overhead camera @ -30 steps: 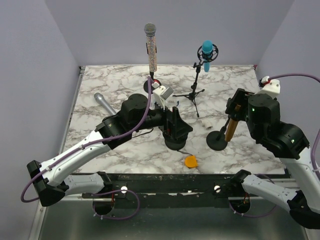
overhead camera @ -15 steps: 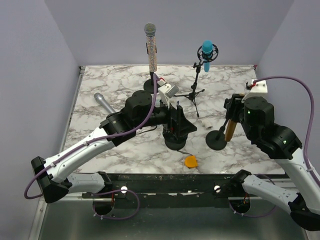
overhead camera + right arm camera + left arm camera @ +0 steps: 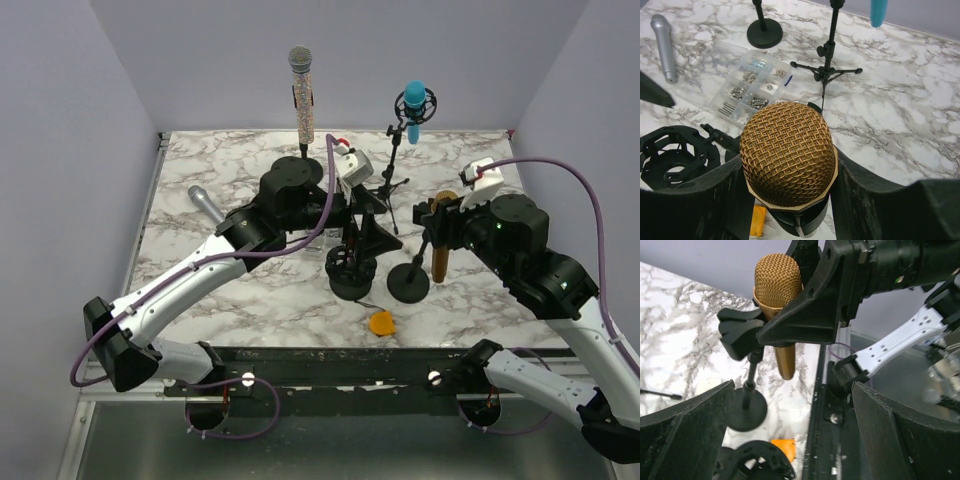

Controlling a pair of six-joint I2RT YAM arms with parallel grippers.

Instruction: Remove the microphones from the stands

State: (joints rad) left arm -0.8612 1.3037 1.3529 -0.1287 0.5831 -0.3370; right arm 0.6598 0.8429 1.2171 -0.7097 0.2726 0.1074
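My right pincer is clamped on the gold microphone, one finger pressed against each side just below the mesh head. The microphone sits in the clip of its stand, near the front right of the marble table. Its long axis is close to upright, with the head up and the tail down. The right wrist view looks straight down on the head and hides the body, the clip and the stand's base. The left wrist view shows the microphone from the side: its whole length, the clip holding it below the head, the thin post and the round base on the table. My left pincer stands wide open and grips nothing, just left of the stand.
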